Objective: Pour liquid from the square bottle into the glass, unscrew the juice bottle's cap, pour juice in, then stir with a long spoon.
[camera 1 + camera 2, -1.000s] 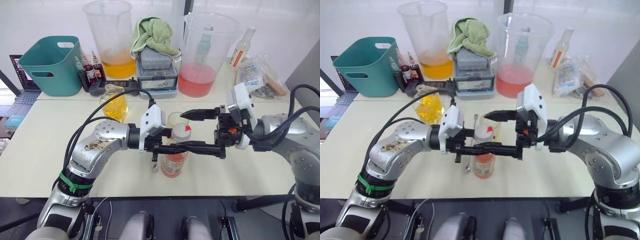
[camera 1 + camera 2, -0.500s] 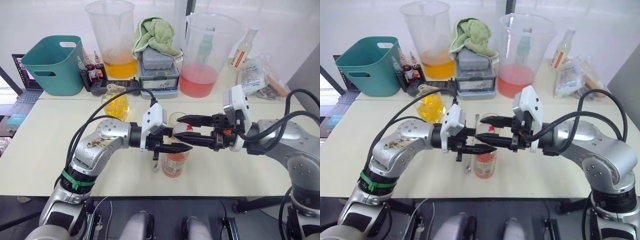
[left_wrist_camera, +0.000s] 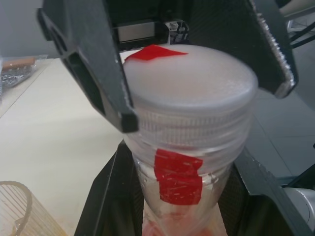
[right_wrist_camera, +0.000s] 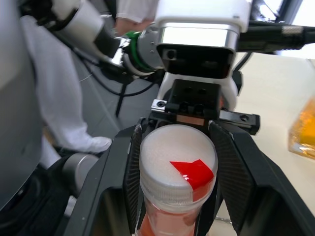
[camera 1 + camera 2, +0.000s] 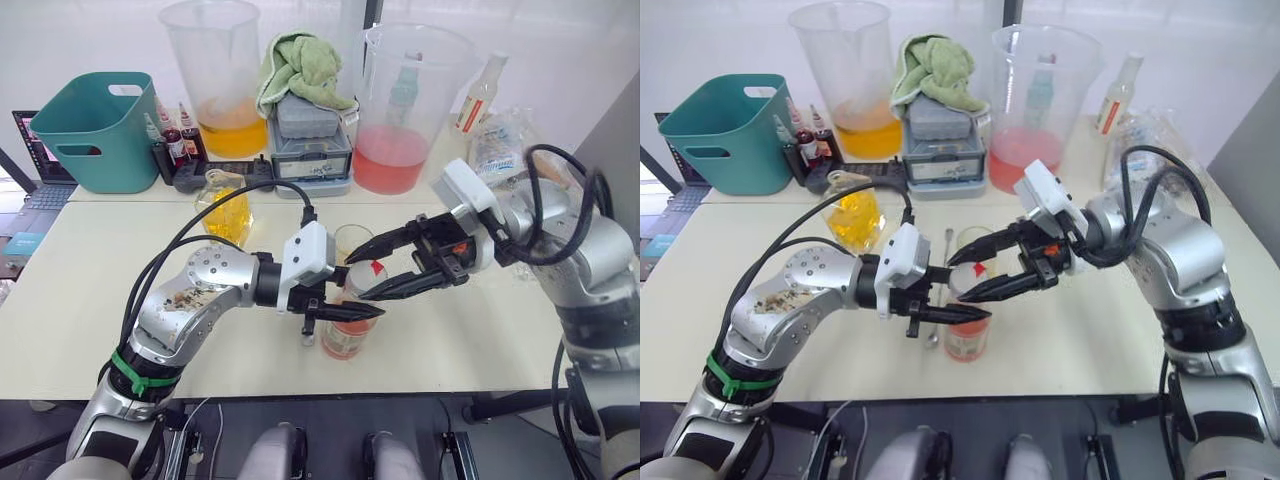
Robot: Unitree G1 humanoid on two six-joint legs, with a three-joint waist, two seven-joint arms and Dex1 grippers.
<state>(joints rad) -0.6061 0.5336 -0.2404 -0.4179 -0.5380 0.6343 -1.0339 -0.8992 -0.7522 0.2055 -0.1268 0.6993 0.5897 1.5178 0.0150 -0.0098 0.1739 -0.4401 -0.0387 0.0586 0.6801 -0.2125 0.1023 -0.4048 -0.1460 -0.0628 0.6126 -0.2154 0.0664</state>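
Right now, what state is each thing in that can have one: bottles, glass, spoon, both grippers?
Juice bottle: upright, white cap on.
Left gripper: shut on the juice bottle below the cap.
Right gripper: open, fingers either side of the cap.
Glass: upright behind the juice bottle; contents unclear.
Square bottle: upright, holding yellow liquid.
Long spoon: flat on the table.

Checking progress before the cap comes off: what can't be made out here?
Glass: fill level, eye views; the right gripper's upper finger and the juice bottle stand before it.
Long spoon: its middle, eye views; hidden behind the left gripper.
Cap: whether loosened; the wrist views show no telling gap.
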